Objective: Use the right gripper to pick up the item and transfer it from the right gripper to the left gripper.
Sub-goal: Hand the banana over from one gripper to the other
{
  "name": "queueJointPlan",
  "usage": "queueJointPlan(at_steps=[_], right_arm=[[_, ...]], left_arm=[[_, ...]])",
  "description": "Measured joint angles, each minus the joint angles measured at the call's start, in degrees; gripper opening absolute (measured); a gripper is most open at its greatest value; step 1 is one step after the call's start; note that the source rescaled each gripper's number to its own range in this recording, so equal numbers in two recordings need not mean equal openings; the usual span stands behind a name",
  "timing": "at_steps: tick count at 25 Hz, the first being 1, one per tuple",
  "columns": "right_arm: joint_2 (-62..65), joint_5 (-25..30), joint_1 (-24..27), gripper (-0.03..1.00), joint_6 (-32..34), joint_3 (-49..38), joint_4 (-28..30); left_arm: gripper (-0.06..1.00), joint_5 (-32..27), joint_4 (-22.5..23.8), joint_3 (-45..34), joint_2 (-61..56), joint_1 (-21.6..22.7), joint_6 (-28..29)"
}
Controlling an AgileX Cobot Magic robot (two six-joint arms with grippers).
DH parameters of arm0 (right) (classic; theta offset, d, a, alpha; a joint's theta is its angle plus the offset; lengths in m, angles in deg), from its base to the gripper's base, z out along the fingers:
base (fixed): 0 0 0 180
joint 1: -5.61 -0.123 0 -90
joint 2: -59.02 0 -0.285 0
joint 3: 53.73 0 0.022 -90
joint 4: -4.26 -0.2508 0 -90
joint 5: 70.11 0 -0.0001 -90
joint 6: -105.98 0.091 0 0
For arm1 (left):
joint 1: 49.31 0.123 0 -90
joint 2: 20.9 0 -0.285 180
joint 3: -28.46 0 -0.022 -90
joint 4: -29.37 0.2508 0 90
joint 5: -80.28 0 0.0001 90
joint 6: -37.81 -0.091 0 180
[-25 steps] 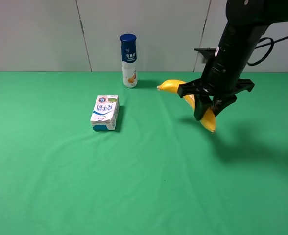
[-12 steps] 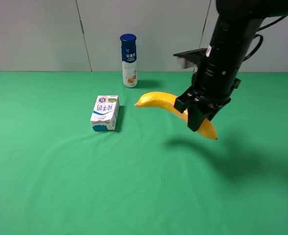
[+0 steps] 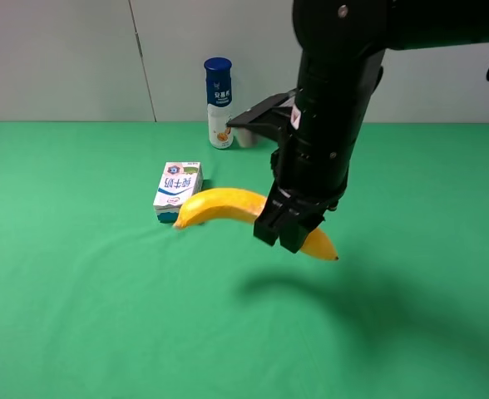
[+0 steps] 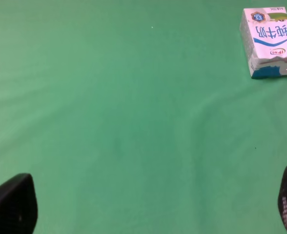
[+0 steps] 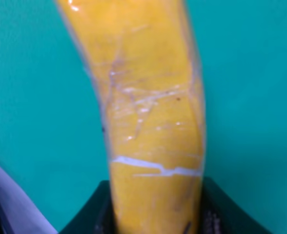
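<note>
My right pincer (image 3: 290, 233) clamps the glossy, curved yellow banana (image 3: 219, 204) in the air over the green cloth bench (image 3: 95, 299), near the boxy carton (image 3: 178, 189); my left pincer (image 4: 148, 204) stands wide apart.

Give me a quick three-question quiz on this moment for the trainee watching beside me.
1. True or false: the banana rests on the green cloth.
2. What grips the banana? A) the left gripper B) the right gripper C) nothing
3. Which object shows in the left wrist view beyond the left gripper's open fingers?

Key:
1. False: it is held off the cloth.
2. B.
3. The milk carton.
</note>
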State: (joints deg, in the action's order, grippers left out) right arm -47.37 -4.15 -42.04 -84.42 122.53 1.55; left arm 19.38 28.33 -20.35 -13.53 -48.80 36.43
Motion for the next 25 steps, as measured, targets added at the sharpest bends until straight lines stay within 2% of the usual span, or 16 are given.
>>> queueJointPlan(at_steps=[7, 13, 20, 25], right_arm=[[0.0, -0.1, -6.2, 0.0, -3.1, 0.0, 1.1], [0.0, -1.3, -8.5, 0.0, -5.9, 0.0, 1.1], [0.0, -1.6, -8.5, 0.0, -6.3, 0.0, 1.3], [0.0, -1.7, -8.5, 0.0, -6.3, 0.0, 1.3]], left_arm=[[0.98, 0.0, 0.0, 0.0, 0.0, 0.0, 0.0], [0.98, 0.0, -0.4, 0.0, 0.0, 0.0, 0.0], [0.97, 0.6, -7.9, 0.1, 6.8, 0.0, -0.5], [0.96, 3.8, -14.8, 0.5, 16.2, 0.0, -3.7]])
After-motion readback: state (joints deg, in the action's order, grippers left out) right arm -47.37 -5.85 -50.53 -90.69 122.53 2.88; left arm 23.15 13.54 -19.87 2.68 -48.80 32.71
